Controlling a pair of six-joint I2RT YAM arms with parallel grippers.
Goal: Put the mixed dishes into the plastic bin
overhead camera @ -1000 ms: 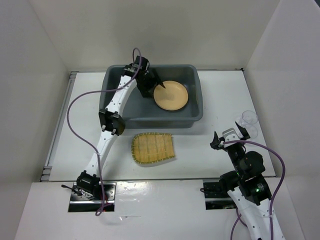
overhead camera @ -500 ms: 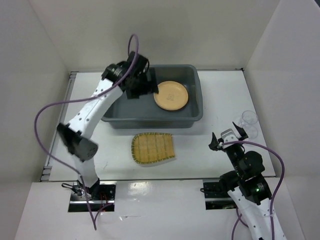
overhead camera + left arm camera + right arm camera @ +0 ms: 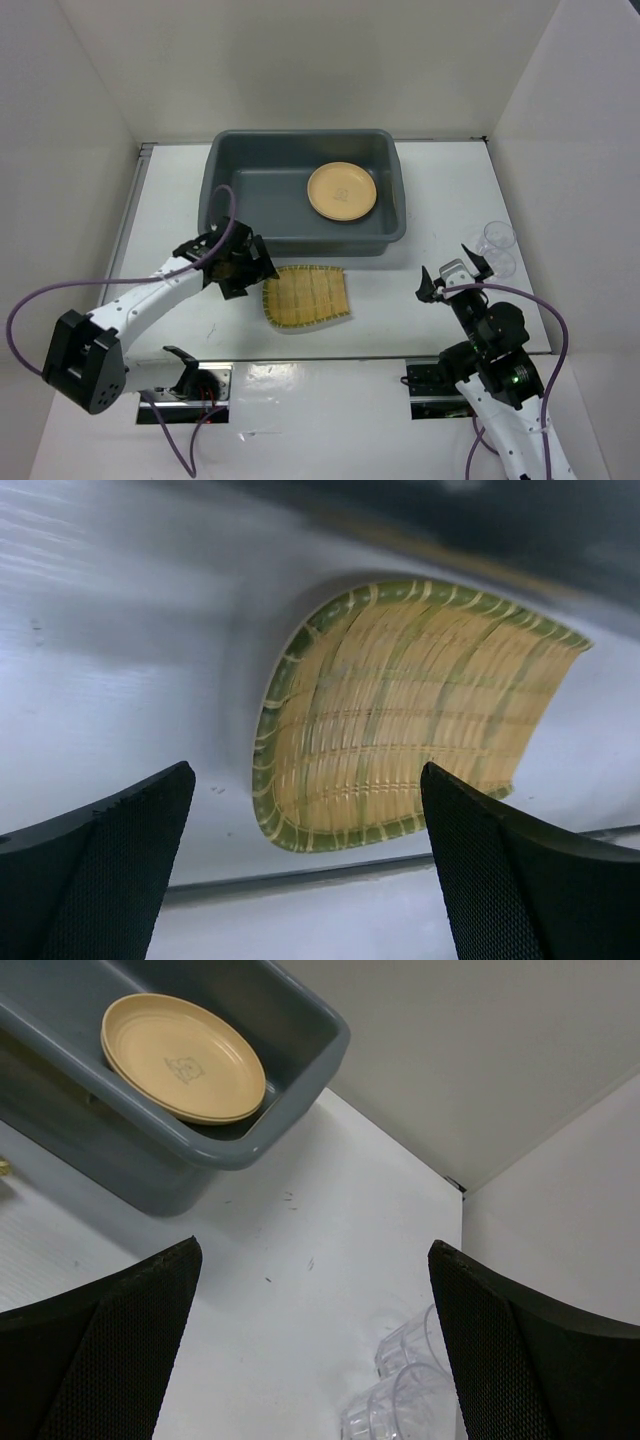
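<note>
While one round tan-orange plate [image 3: 342, 192] lies flat inside the dark grey plastic bin [image 3: 300, 238], toward its right end, the other dishes sit outside it on the white bench [image 3: 440, 200]. The yellow-green woven bamboo tray [image 3: 306, 297] lies just on the near side of the bin's near wall, its rounded end pointing left. Two small clear cups [image 3: 497, 238] sit close together, well to the right of the bin and by the right wall; whether they touch I cannot tell. The left claw [image 3: 245, 268] hovers just left of the tray's rounded end, released, with nothing between its widely spread jaws. Its wrist view looks onto the tray, framed between the two black fingers [image 3: 110, 870]. The right claw [image 3: 447, 276] hangs on the near-left side of the cups, likewise parted and empty. Its wrist view takes in the plate in the bin's right end and both cups on the bare bench.
</note>
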